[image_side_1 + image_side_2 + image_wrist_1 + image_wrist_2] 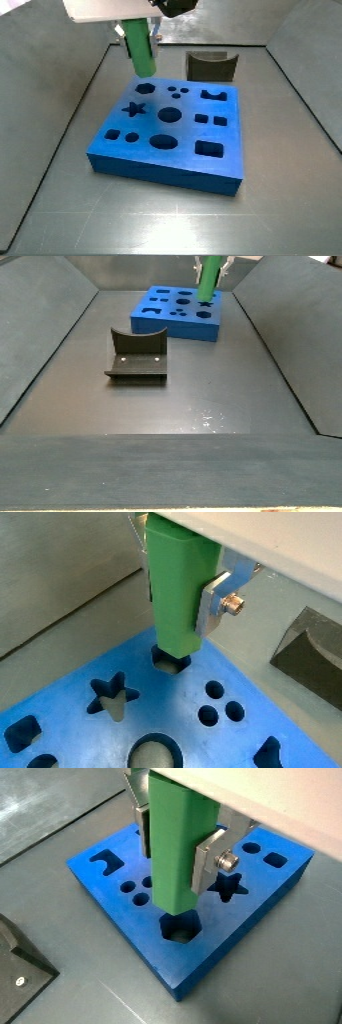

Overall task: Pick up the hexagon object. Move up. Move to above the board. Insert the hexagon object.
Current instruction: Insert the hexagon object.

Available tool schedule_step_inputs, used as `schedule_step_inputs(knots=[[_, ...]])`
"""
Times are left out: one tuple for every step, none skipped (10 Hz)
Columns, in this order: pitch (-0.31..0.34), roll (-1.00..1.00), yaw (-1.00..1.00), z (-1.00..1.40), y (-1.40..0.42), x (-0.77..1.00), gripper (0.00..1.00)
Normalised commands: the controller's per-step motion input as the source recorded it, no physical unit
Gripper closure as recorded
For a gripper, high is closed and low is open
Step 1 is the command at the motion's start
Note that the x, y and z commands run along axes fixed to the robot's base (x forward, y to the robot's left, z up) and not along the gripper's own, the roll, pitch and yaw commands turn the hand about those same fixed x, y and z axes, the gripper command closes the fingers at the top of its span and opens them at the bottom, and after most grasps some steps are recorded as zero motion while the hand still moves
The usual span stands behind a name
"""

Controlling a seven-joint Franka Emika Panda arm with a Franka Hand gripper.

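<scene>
Hidden or cut off: the top of the green peg [179,587] runs up behind the pale housing in both wrist views, so its full length is out of sight; the arm is cropped at the upper edge of both side views.
Hard to make out: in a side view the peg [210,278] is a thin green streak and the finger plates blur into it; how far its tip is above the hole cannot be told there.
Gripper: the gripper [177,853] hangs over the corner part of the blue board [127,918], its jaws closed on the peg and gripping its flat sides.
Fingers: a flat silver plate [214,600] with a brass-coloured screw lies against the peg's side; the opposite plate is mostly hidden behind the peg.
Peg: bright green, smooth, straight-sided, upright; its lower end hovers above the hexagon hole [177,928], clear of the rim.
Board: matt blue foam, thick and square [225,170], lying flat on the grey metal floor [287,215]; dark cut-outs include a star [134,110], circles and squares.
Fixture: dark L-shaped bracket [136,356] on a base plate, well apart from the board; in a wrist view only its corner [20,973] shows.
</scene>
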Motion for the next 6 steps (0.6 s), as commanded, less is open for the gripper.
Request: schedule_step_inputs(knots=[[0.0,0.05,0.0,-1.0,0.0,0.09,1.0],[0.0,0.0,0.01,-1.0,-0.01,0.35,1.0],[-0.009,0.0,0.17,-1.0,-0.33,0.61,1.0],[-0.051,0.18,-0.03,-1.0,-0.71,0.06,1.0],[-0.009,0.07,0.0,-1.0,-0.56,0.17,1.0],[-0.029,0.13,0.0,-1.0,-0.67,0.11,1.0]])
